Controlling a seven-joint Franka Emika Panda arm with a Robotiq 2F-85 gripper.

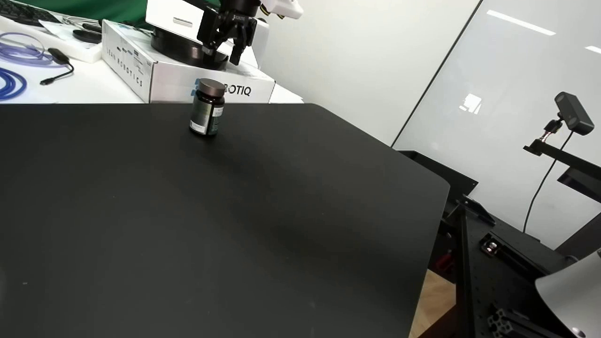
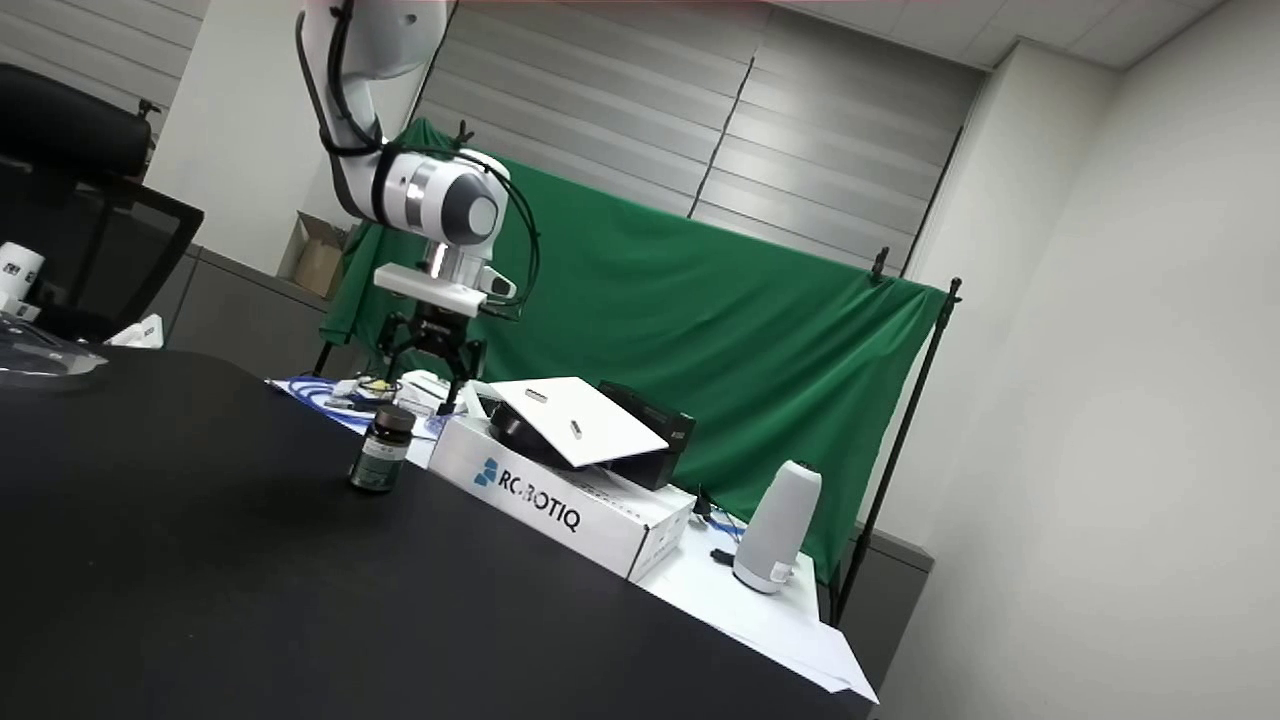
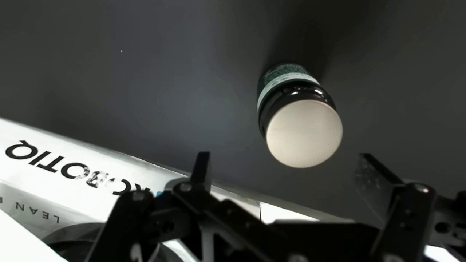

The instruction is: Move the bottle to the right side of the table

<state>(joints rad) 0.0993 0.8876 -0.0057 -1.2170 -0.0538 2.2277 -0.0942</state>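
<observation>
The bottle (image 1: 207, 110) is small and dark with a pale label band and a brownish cap. It stands upright on the black table (image 1: 263, 225), near the edge beside the white box. It also shows in an exterior view (image 2: 381, 456). In the wrist view the bottle (image 3: 295, 94) is seen from above, its cap (image 3: 304, 134) ahead of and between the finger lines. My gripper (image 3: 284, 171) is open and empty, with its fingers wide apart. In both exterior views the gripper (image 1: 223, 55) (image 2: 420, 392) hangs above and beyond the bottle, apart from it.
A white printed box (image 1: 183, 84) (image 2: 560, 500) stands just past the table edge, with a white panel (image 2: 580, 420) and black items on it. Blue cables (image 1: 9, 84) lie on the white surface behind. A clear plastic item (image 2: 45, 355) lies at the table's far left in an exterior view.
</observation>
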